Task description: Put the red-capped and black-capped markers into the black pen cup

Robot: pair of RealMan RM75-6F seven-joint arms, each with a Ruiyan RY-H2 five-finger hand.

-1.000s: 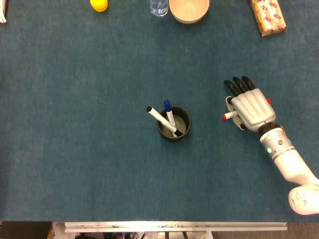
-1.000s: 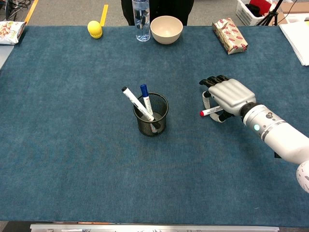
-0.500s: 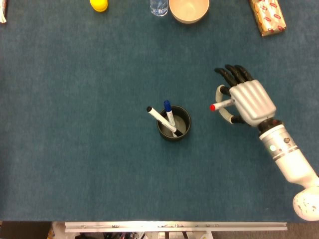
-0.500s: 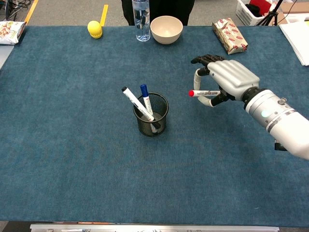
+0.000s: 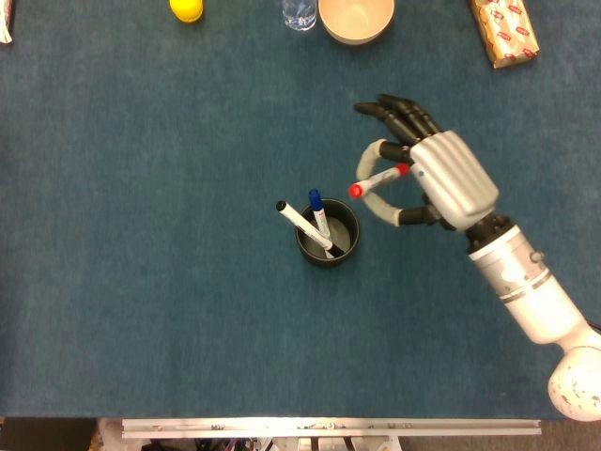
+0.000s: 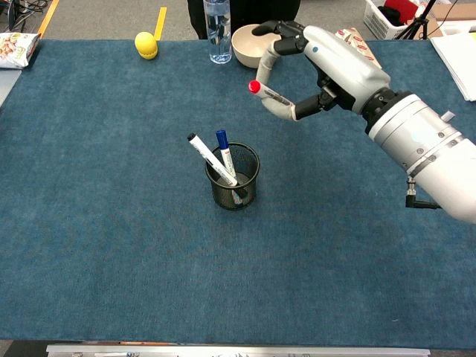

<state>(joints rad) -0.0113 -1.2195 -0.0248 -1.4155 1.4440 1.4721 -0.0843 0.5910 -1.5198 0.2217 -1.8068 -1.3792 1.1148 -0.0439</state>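
My right hand (image 5: 441, 178) (image 6: 327, 63) is raised above the table and pinches the red-capped marker (image 5: 377, 180) (image 6: 265, 92), red cap pointing left, a little right of and above the black pen cup (image 5: 328, 233) (image 6: 233, 176). The mesh cup stands mid-table. The black-capped marker (image 5: 302, 223) (image 6: 209, 158) leans out of the cup to the left, beside a blue-capped marker (image 5: 319, 212) (image 6: 225, 155). My left hand shows in neither view.
Along the far edge stand a yellow object (image 5: 186, 8) (image 6: 146, 44), a clear water bottle (image 5: 300, 13) (image 6: 217, 28), a cream bowl (image 5: 356, 19) (image 6: 253, 49) and a wrapped packet (image 5: 506, 30) (image 6: 354, 53). White papers (image 6: 457, 61) lie at the far right.
My right hand has lifted the red-capped marker off the table and carried it up and left toward the cup. The cup and its two markers have not moved.
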